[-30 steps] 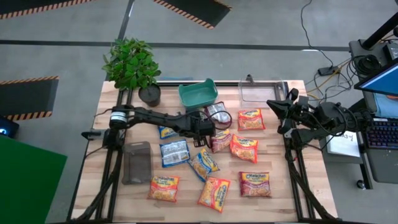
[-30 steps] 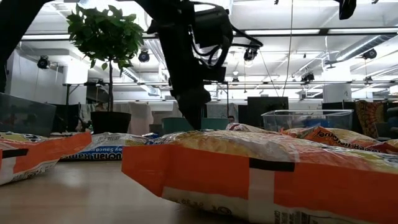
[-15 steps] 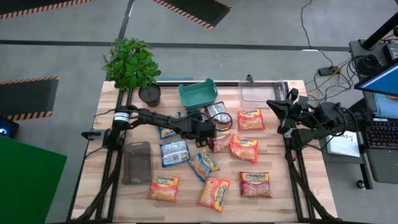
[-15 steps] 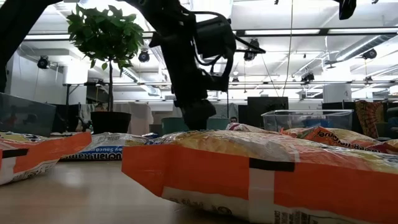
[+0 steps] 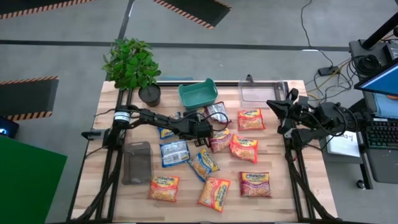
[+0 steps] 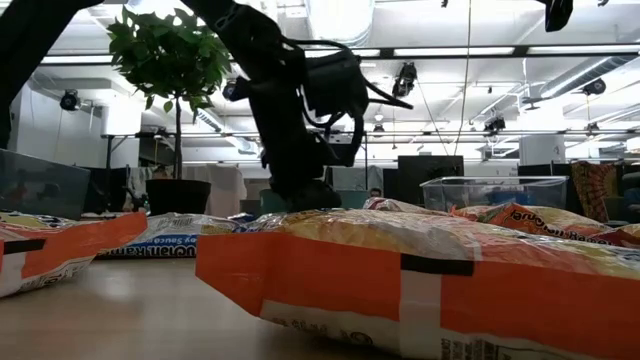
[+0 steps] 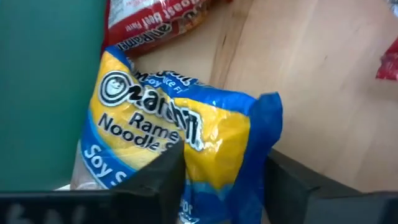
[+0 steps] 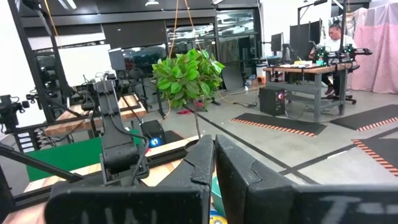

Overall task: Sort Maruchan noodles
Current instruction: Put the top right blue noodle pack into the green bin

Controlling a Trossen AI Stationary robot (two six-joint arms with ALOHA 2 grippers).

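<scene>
Pick step: left gripper (image 7: 221,186), jaws partly open, straddles blue-yellow soy-sauce ramen packet (image 7: 186,124) beside teal tray (image 5: 198,94), mid-worktop. Next: close firmly, lift.

Robotics lab in an open industrial hall: concrete floor with hazard-striped mats (image 5: 193,9), exposed ceiling ducts (image 6: 590,70), workbenches with monitors (image 8: 311,31), wooden tabletop (image 5: 280,193), seated person (image 8: 339,37) at a desk.

I count ten noodle packets (image 5: 244,148) seen from above, one clear bin, one dark grey bin, one teal tray (image 5: 198,94), one potted plant (image 5: 132,64).
</scene>
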